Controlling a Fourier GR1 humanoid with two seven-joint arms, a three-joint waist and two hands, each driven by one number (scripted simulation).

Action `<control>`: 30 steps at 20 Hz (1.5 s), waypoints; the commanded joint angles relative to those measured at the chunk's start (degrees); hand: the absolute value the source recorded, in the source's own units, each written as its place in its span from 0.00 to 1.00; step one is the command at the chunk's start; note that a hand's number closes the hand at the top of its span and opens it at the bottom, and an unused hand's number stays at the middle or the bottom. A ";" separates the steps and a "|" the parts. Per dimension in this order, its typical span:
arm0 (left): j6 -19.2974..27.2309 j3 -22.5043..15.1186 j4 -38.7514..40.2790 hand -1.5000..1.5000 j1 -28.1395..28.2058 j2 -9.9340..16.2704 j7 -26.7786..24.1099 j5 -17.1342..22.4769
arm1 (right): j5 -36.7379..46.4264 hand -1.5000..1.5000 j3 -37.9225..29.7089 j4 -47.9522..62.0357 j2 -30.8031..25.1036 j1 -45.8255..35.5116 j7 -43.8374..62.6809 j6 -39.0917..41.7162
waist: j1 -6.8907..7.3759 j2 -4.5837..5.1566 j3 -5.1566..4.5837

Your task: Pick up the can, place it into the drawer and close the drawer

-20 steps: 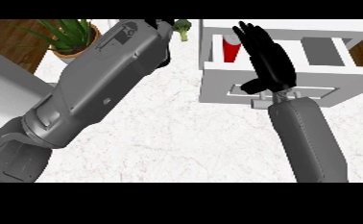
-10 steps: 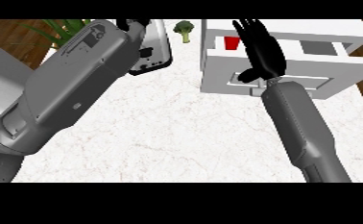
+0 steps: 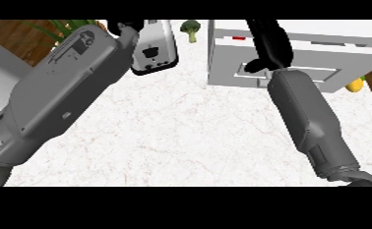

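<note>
Fingers (image 3: 267,41) of the right hand (image 3: 270,51) lie straight and together, pressed flat over the front of the white drawer unit (image 3: 320,51); they pinch nothing. The drawer (image 3: 254,73) sits nearly flush with its housing. The can (image 3: 239,38) shows only as a thin red sliver just left of the right hand, inside the drawer; its long axis cannot be read. The left hand (image 3: 123,26) is mostly hidden behind its forearm, so its fingers cannot be told. The right hand is the nearer; closing judged almost complete. On the desk (image 3: 181,125): a toaster (image 3: 154,46) and broccoli (image 3: 190,26).
</note>
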 commanded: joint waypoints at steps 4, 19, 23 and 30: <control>0.54 -0.34 -3.29 0.00 1.07 1.29 2.00 -1.65 | -0.31 0.00 -3.78 10.47 -0.76 -6.64 0.37 -7.46 | 1.06 1.38 0.90; 1.65 0.03 -9.93 0.00 2.94 4.33 6.07 -3.35 | 0.75 0.00 -5.89 19.97 -5.90 -18.03 2.09 -5.47 | 2.63 1.87 0.94; 0.07 0.90 -12.07 0.00 3.76 5.27 5.93 -3.01 | -4.45 0.00 -9.84 20.53 -4.22 -21.00 -3.54 0.22 | 3.27 2.07 0.96; 1.31 0.56 -12.01 0.00 4.11 6.28 7.32 -3.73 | -20.53 0.00 -24.33 19.72 -0.13 -21.83 -11.06 7.17 | 2.33 1.77 1.15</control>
